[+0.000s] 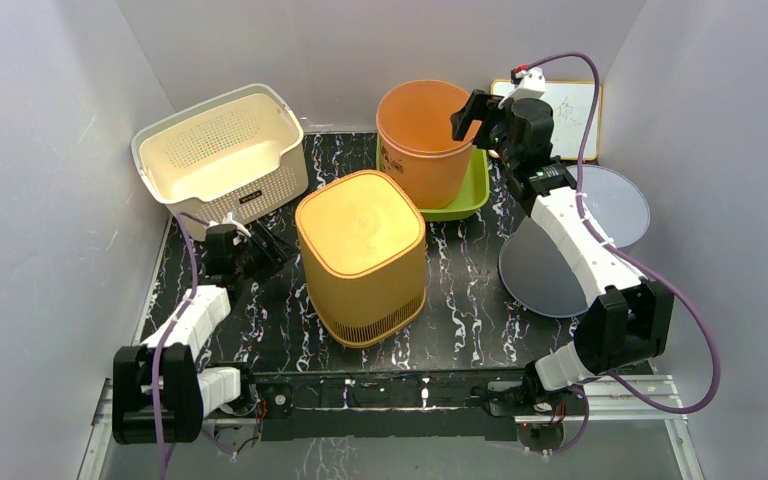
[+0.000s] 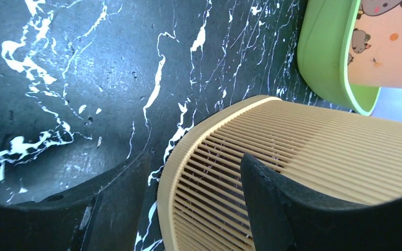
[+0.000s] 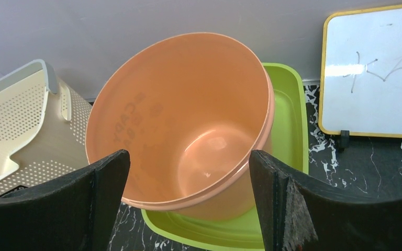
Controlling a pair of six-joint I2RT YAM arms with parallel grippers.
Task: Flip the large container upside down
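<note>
Bucket (image 1: 428,140) — orange, upright, mouth up, standing in green tray (image 1: 465,195) at rear centre. Judged to be the large container, not yet inverted.
Risk: the smooth tapered wall could slip from a rim pinch mid-turn, or the bucket could catch the tray and drag it.
Right gripper (image 3: 187,159) — spread wide over the mouth, empty, no contact apparent.
Left gripper (image 2: 193,159) — parted, empty, beside ribbed bin (image 1: 362,255).

Ribbed bin (image 1: 362,255) blocks centre; flanks seemingly open.
</note>
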